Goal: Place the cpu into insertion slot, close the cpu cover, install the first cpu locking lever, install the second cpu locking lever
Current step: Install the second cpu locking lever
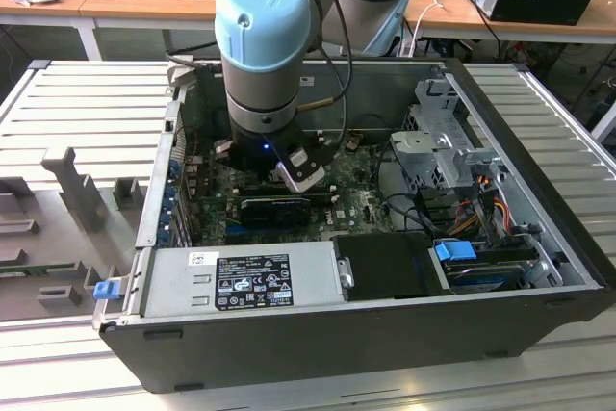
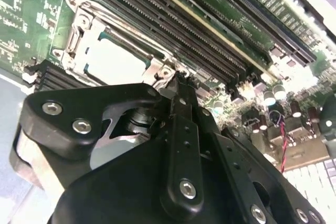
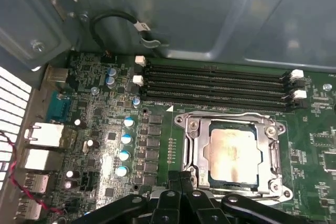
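The cpu point(image 3: 233, 153), a silver-grey square, lies flat in the insertion slot point(image 3: 231, 126) on the green motherboard. The cpu cover point(image 3: 197, 129), a metal frame with a square window, lies down around it. In the second wrist view the cpu point(image 2: 113, 61) and cover point(image 2: 86, 24) sit just beyond my fingertips. My gripper point(image 3: 181, 174) is shut, its tips together at the socket's near corner, with nothing visible between them. The same gripper point(image 2: 178, 77) touches or nearly touches the metal frame's corner. In the exterior view the arm point(image 1: 265, 36) reaches down into the open computer case.
Long black memory slots point(image 3: 215, 85) run beside the socket, toward the case wall. A looped black cable point(image 3: 113, 22) hangs at the wall. Capacitors point(image 3: 126, 140) stand on the other side. The power supply point(image 1: 241, 281), a black card point(image 1: 274, 209) and the drive cage point(image 1: 443, 141) crowd the case.
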### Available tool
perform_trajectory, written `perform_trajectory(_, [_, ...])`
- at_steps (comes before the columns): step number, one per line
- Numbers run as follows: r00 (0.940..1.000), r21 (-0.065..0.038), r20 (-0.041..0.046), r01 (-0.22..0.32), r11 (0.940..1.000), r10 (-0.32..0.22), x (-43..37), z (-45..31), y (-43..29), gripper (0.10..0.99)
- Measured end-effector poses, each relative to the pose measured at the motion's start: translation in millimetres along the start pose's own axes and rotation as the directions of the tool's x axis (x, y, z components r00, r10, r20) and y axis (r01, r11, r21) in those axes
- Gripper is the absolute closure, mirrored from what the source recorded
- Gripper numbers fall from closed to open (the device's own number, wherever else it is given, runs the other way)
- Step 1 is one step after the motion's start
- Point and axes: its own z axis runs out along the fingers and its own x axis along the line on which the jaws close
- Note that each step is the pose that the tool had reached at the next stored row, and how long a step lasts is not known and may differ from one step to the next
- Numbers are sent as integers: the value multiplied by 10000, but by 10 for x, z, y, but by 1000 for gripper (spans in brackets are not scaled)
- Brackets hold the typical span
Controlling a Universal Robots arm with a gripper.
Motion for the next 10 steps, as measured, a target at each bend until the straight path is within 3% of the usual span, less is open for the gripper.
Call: perform_trajectory(10, [10000, 1, -1, 0, 10000, 0, -4, -145, 50, 980])
